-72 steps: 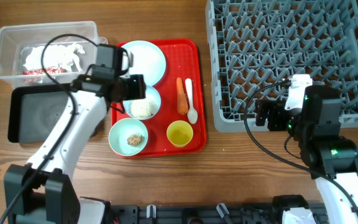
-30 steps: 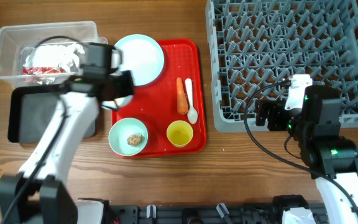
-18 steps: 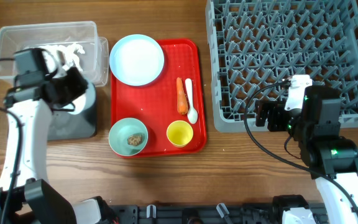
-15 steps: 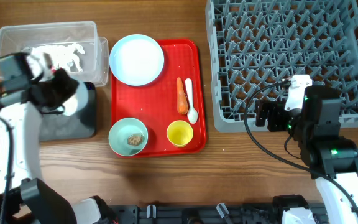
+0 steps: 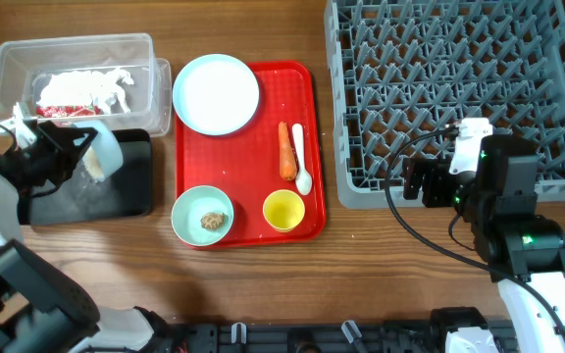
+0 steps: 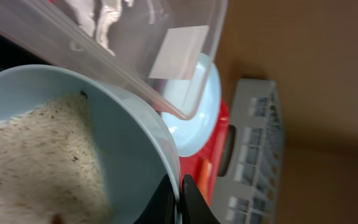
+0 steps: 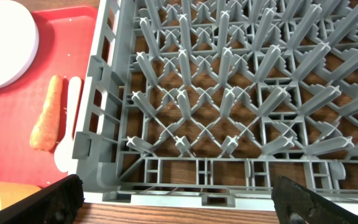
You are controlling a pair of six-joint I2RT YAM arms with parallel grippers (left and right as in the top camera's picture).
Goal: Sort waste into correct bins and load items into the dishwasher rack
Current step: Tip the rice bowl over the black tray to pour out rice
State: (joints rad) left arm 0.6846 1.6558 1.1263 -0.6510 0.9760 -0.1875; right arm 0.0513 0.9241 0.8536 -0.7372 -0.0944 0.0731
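Note:
My left gripper (image 5: pixel 78 157) is shut on the rim of the light blue bowl (image 5: pixel 104 154), holding it tipped on its side over the black tray (image 5: pixel 130 191). In the left wrist view, white rice (image 6: pixel 36 162) lies inside the bowl (image 6: pixel 126 143), and the fingertips (image 6: pixel 188 196) pinch its rim. The clear tub (image 5: pixel 13 64) holds the red-and-white wrapper (image 5: pixel 75 93). On the red tray (image 5: pixel 253 147) are the plate (image 5: pixel 216 93), carrot (image 5: pixel 285 150), spoon (image 5: pixel 300 159), yellow cup (image 5: pixel 283 210) and green bowl (image 5: pixel 202 216) with a brown lump. My right gripper (image 5: pixel 415 181) stands open at the rack's (image 5: pixel 459 88) front edge.
The right wrist view looks over the rack's (image 7: pixel 229 93) near-left corner, with the carrot (image 7: pixel 47 121) and spoon (image 7: pixel 67 134) just left of it. Bare wooden table lies in front of the red tray and the rack.
My left arm has carried the blue bowl off the red tray, leftward over the black tray, and tipped it. The right arm has not moved.

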